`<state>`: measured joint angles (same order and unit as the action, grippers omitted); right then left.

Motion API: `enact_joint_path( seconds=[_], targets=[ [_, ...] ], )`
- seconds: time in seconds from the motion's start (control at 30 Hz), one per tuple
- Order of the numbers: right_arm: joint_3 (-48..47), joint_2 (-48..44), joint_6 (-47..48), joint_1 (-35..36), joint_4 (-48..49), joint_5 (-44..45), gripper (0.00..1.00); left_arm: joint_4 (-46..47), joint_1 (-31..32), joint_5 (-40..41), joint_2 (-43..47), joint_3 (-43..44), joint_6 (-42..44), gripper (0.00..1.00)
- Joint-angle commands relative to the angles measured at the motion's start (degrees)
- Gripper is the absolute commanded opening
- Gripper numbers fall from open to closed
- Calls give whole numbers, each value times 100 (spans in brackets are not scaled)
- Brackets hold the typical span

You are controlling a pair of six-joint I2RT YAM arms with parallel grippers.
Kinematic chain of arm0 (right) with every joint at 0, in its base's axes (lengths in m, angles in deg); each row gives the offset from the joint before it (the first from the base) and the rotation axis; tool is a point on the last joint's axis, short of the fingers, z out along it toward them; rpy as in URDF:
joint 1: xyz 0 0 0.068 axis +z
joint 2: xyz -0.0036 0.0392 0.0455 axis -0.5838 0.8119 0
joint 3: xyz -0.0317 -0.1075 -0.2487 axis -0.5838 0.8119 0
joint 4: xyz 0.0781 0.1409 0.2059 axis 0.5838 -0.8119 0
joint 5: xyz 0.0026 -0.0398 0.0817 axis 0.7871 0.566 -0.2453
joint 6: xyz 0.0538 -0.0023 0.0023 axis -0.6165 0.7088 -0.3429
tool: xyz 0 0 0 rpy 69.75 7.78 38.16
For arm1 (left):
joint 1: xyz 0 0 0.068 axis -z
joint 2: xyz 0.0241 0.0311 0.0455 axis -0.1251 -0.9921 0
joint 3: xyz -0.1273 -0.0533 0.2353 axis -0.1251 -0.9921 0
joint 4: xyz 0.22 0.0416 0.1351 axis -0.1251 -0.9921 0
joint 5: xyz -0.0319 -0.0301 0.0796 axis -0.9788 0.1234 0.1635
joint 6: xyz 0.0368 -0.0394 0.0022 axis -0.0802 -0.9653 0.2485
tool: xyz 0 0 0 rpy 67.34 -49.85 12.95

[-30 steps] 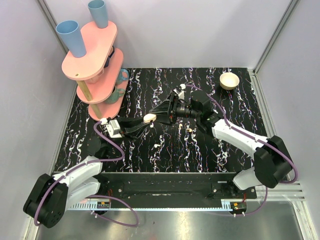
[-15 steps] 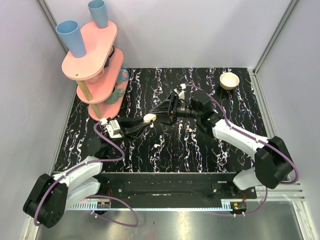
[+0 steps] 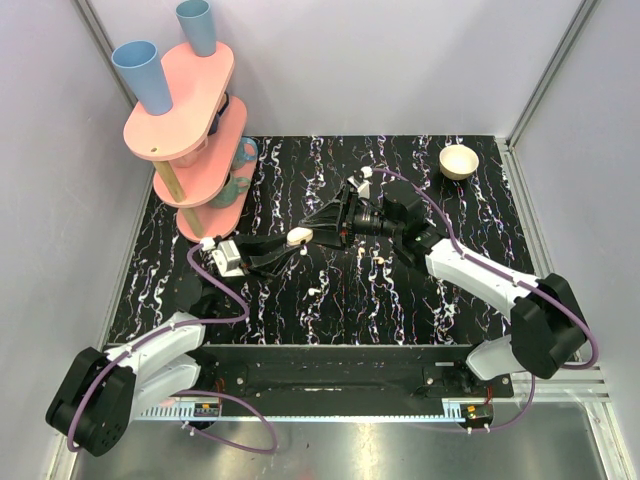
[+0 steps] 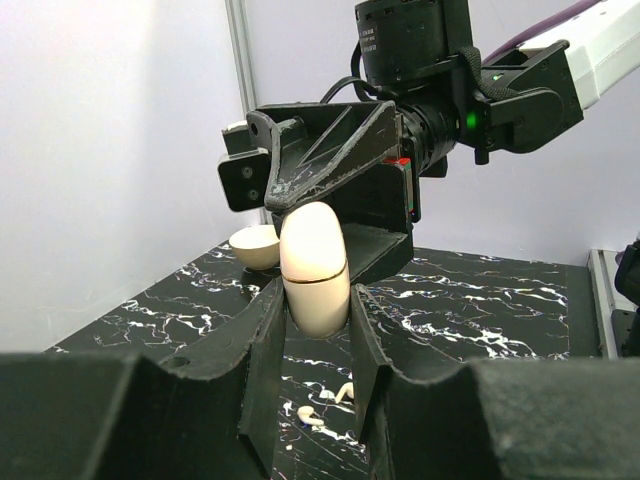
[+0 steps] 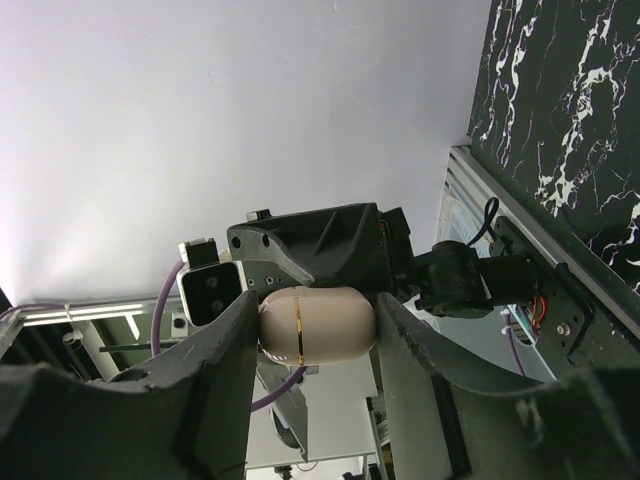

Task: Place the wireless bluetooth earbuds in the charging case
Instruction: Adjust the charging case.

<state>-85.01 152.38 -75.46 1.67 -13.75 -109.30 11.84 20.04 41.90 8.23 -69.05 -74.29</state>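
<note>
— Which way does the charging case (image 4: 314, 270) point?

— Its long axis is close to upright, with one rounded end up. A thin gold seam runs level across the body, below the middle. The right wrist camera shows the same case sideways, with the seam nearer its left end.

— What has hold of it?

— The left fingers (image 4: 262, 345) pinch its lower part from both sides, pressed against the shell. The case is up off the desk (image 3: 420, 300).

— And the right fingers (image 5: 232, 350)?

— Partly spread, one on each side of the case in their own camera. From the left wrist, one sits just over the top of the case and the other just behind it. I cannot tell whether either touches the shell.

— Where are the earbuds (image 4: 309, 415)?

— On the desk below the case, two small pale pieces near each other, apart from all the fingers. They are too small to tell which way they point.
</note>
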Motion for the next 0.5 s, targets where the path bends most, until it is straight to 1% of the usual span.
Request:
enact_joint_path(
  seconds=[0.0,0.03,0.07,0.13,0.2,0.47],
  targets=[
    [-103,-261,179,23,19,-16,31,1012,11,100,78,197,-10,17],
    [-120,-278,223,23,-51,19,31,977,11,109,86,205,-10,20],
    [-138,-287,276,14,-121,37,31,950,11,117,104,214,-19,28],
    [-217,-322,469,32,-385,107,31,827,11,74,121,258,-45,29],
    [-287,-340,644,49,-612,169,31,757,11,56,113,293,-98,31],
    [-428,-331,1014,137,-1053,380,31,712,11,-32,69,364,-159,33]
  ],
)
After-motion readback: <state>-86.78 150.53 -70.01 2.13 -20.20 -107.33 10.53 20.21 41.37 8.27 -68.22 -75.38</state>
